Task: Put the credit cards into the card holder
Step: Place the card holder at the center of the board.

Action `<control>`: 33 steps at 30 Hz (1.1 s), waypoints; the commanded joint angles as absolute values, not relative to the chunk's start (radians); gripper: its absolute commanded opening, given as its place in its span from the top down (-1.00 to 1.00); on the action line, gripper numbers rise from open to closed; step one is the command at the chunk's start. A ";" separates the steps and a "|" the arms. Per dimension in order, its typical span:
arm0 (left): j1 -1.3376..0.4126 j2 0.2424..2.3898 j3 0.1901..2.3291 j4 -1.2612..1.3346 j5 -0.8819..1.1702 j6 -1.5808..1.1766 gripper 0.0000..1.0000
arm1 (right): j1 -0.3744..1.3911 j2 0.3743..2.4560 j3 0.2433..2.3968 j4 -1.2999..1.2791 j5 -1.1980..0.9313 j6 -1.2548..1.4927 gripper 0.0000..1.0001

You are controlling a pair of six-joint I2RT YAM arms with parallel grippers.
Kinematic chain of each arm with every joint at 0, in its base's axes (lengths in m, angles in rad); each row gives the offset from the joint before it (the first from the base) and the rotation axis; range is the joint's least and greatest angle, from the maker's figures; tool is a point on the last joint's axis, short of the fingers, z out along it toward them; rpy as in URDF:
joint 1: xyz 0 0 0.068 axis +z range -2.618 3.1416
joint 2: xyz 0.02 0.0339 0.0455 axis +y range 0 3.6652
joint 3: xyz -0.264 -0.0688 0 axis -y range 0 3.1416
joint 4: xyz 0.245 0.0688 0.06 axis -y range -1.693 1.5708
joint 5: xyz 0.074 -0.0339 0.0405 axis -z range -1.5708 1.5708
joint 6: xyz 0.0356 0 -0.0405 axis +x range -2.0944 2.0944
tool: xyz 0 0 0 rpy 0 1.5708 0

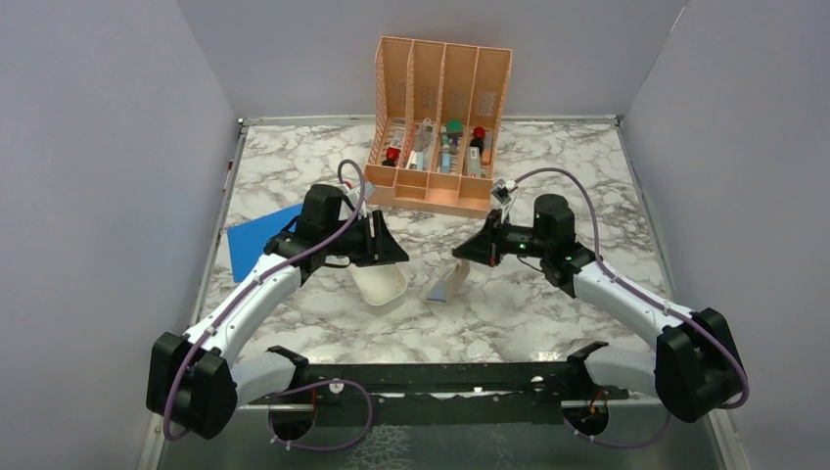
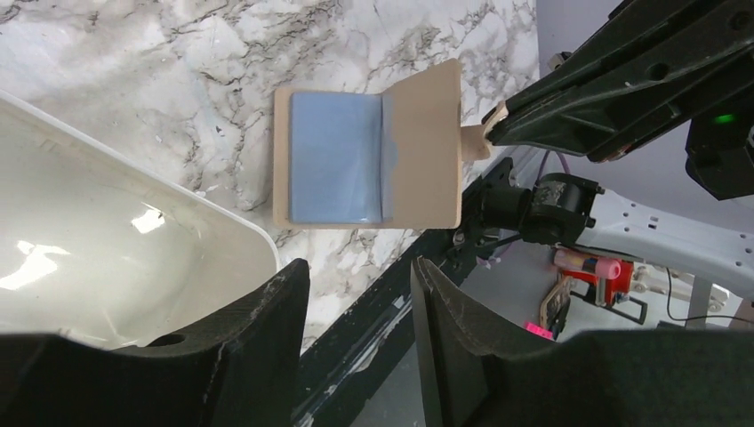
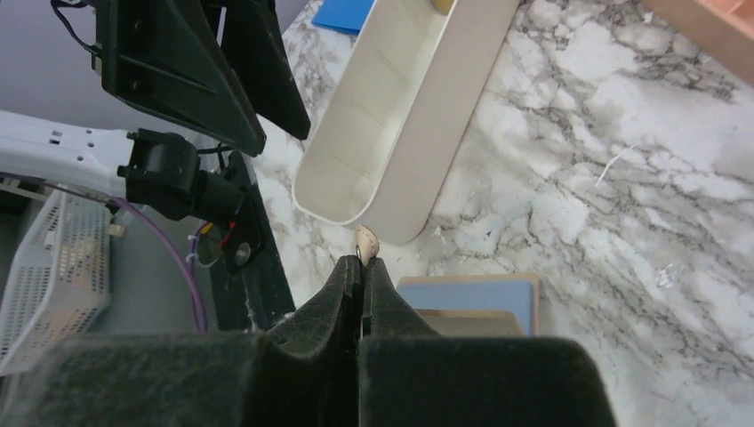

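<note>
Half-parted and empty, the left gripper (image 2: pixel 357 267) is held beside the white tray (image 2: pixel 133 267). The card holder (image 2: pixel 422 151) is pinched by the right gripper (image 3: pixel 360 262).

Across the surface (image 1: pixel 548 313), a slotted rack (image 1: pixel 440 127) stands at the far edge, near centre, with small items in its compartments. Closer to the arms, an oblong tray (image 1: pixel 380 284) sits left of centre. The opened card holder (image 1: pixel 448 284) is just to its right, not touching it. A credit card (image 2: pixel 333 160) sits inside one half of the holder. A flat sheet (image 1: pixel 250 250) lies left of the tray, slightly farther back.
</note>
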State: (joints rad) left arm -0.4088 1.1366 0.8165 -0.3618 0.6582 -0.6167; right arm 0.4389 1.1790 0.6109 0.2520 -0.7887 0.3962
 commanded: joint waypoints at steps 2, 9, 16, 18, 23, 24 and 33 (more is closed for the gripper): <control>-0.430 1.152 0.813 -0.312 0.621 -0.613 0.04 | 0.446 1.207 0.649 0.252 -0.729 0.301 0.90; -0.448 1.192 0.813 -0.298 0.606 -0.595 0.06 | 0.446 1.210 0.572 0.038 -0.535 0.226 0.58; -0.451 1.200 0.817 -0.297 0.576 -0.560 0.08 | 0.446 1.146 0.676 -0.304 -0.234 0.452 0.01; -0.451 1.198 0.815 -0.299 0.555 -0.549 0.08 | 0.447 1.107 0.701 -0.405 -0.138 0.575 -0.16; -0.451 1.208 0.822 -0.304 0.537 -0.525 0.08 | 0.449 0.981 0.692 -0.488 -0.063 0.779 -0.19; -0.451 1.211 0.825 -0.305 0.534 -0.521 0.08 | 0.451 0.969 0.692 -0.488 -0.070 0.785 -0.19; -0.453 1.240 0.873 -0.331 0.521 -0.482 0.22 | 0.545 1.019 0.726 -0.334 -0.192 0.814 0.04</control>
